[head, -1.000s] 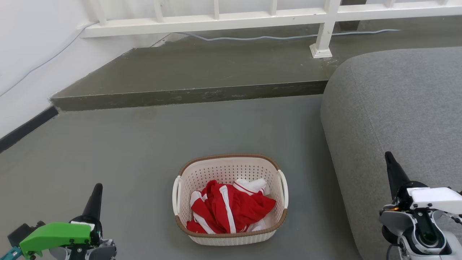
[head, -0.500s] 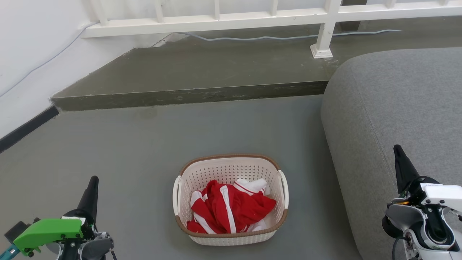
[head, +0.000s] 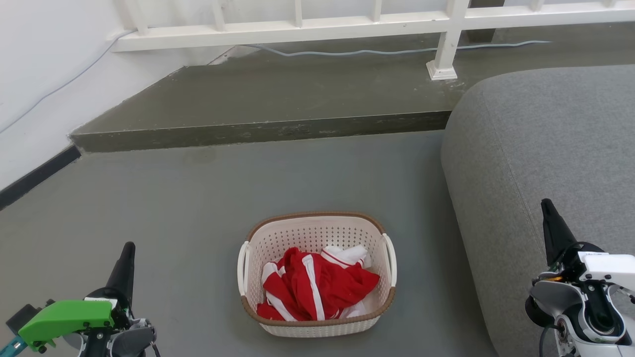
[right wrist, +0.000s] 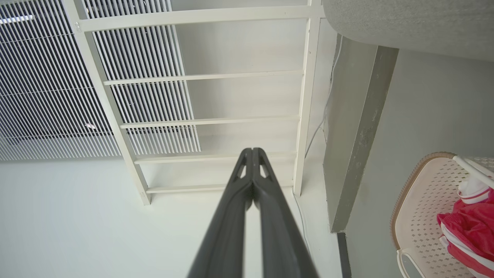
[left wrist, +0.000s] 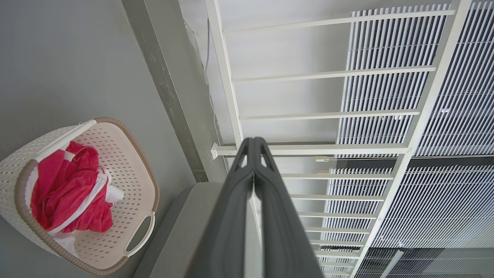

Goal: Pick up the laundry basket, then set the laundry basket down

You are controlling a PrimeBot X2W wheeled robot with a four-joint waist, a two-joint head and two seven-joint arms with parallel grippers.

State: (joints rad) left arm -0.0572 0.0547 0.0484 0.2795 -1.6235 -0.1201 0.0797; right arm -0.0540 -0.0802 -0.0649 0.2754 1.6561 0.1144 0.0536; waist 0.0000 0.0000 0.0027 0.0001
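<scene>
The laundry basket (head: 312, 234) is being seen resting upright on the grey floor (head: 198, 198), at 6 o'clock in the head view, with a red-and-white garment (head: 312, 285) being carried loose inside it. Its white side handles (head: 242, 267) are being left free at 9 and 3 o'clock, with nothing touching them. The left claw (head: 128, 253) is being held well off at the basket's 8 o'clock, fingers pressed together and nothing gripped. The right claw (head: 548, 213) is being held likewise out at 3 o'clock, pinched closed and empty, showing against the grey sofa (head: 545, 139). Both are being parked wide, so the basket is being given room. That picture is being matched equally by a basket waiting to be lifted and by one already put back down. The sofa is being noted close at the basket's 3 o'clock, with a strip of clear floor before that handle. The raised step (head: 278, 94) is being seen at 12 o'clock, with a white railing (head: 347, 25) and a cable (head: 372, 51) beyond.
</scene>
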